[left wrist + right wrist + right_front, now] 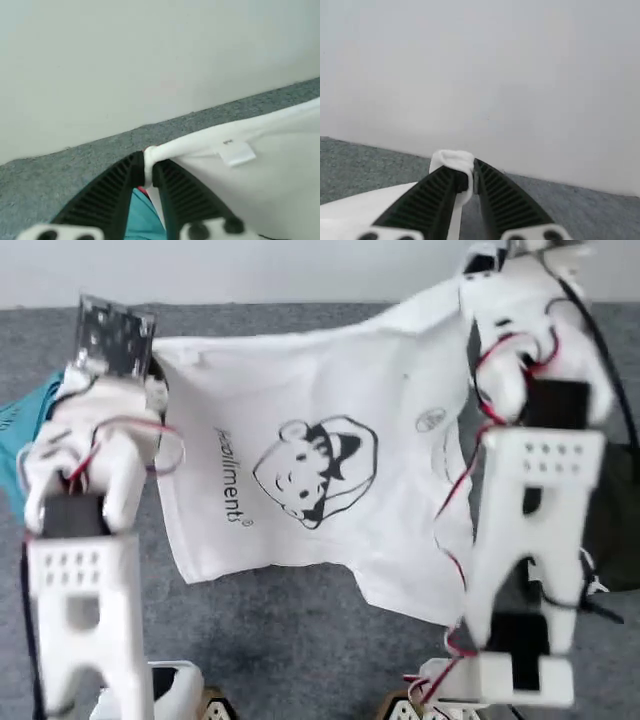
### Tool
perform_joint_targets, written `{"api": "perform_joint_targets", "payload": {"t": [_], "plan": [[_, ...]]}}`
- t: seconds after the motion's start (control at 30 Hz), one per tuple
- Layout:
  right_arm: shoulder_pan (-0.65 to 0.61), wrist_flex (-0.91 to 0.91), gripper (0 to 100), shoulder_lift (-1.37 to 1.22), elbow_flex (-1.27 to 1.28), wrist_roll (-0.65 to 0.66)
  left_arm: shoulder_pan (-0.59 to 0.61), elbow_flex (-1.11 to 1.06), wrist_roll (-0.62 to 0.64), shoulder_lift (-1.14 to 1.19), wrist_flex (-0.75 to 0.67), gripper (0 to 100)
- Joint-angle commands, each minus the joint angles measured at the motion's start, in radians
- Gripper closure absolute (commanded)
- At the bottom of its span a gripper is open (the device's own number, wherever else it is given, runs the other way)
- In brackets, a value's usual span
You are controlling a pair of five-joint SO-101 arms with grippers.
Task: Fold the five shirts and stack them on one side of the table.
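Broadly, the white shirt [300,380] stretches across the middle of the high view. Its far edge is pulled into a line from the upper left to the upper right of the frame, and the rest trails down toward the arm bases at the bottom. Both arms reach along its flanks to that far edge, one at each end, so neither is nearer and the coming move turns on the line between them. Any fold, by my reading, means carrying that edge back toward the lower frame with both ends kept level. The right-hand end looks to sit higher in the frame than the left. The left gripper [148,169] is clamped narrow on a corner of the shirt's edge. The right gripper [466,175] pinches a small bunch of the same white cloth between its ribbed fingers. Behind them a plain pale wall [300,270] fills the top of the frame, meeting the grey, felt-like table [300,640] just beyond the held edge. A teal cloth [22,425] lies at the left edge beside the left arm, and a dark cloth [615,510] at the right edge. A small white label [235,152] sits on the shirt near the left gripper.
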State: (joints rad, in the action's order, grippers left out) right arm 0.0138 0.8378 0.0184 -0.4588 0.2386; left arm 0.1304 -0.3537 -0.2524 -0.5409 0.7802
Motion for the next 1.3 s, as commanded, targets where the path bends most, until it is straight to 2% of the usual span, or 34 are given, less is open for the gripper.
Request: {"api": "perform_joint_targets", "payload": {"t": [0.0, 0.07, 0.23, 0.4, 0.6, 0.7, 0.77, 0.83, 1.0, 1.2, 1.27], "plan": [[-0.005, -0.217, 98.7, -0.124, -0.025, 0.006, 0.052, 0.004, 0.011, 0.158, -0.176, 99], [-0.007, -0.317, 98.7, -0.205, -0.025, 0.005, 0.066, 0.018, 0.011, 0.239, -0.226, 99], [-0.007, -0.467, 98.7, -0.394, -0.031, 0.009, 0.061, 0.128, 0.011, 0.434, -0.229, 99], [-0.010, -0.424, 98.7, -0.621, -0.206, 0.008, 0.061, 0.193, 0.011, 0.608, -0.229, 99], [-0.056, -0.275, 98.7, -0.949, -0.543, 0.011, 0.063, 0.203, 0.011, 0.700, -0.229, 99], [-0.076, -0.168, 98.7, -1.092, -0.710, 0.011, 0.064, 0.197, 0.011, 0.704, -0.215, 99], [-0.082, -0.048, 98.7, -1.153, -0.833, 0.012, 0.061, 0.205, 0.006, 0.703, -0.158, 99], [-0.081, 0.125, 98.7, -1.181, -0.959, 0.021, 0.060, 0.205, 0.006, 0.700, -0.095, 99], [-0.085, 0.570, 98.7, -1.194, -1.224, 0.144, 0.060, 0.203, 0.005, 0.655, 0.077, 99], [-0.102, 0.938, 98.7, -1.148, -1.223, 0.224, 0.061, 0.203, 0.002, 0.612, 0.281, 99], [-0.101, 0.963, 98.7, -1.132, -1.223, 0.222, 0.064, 0.203, 0.002, 0.608, 0.330, 99]]}}
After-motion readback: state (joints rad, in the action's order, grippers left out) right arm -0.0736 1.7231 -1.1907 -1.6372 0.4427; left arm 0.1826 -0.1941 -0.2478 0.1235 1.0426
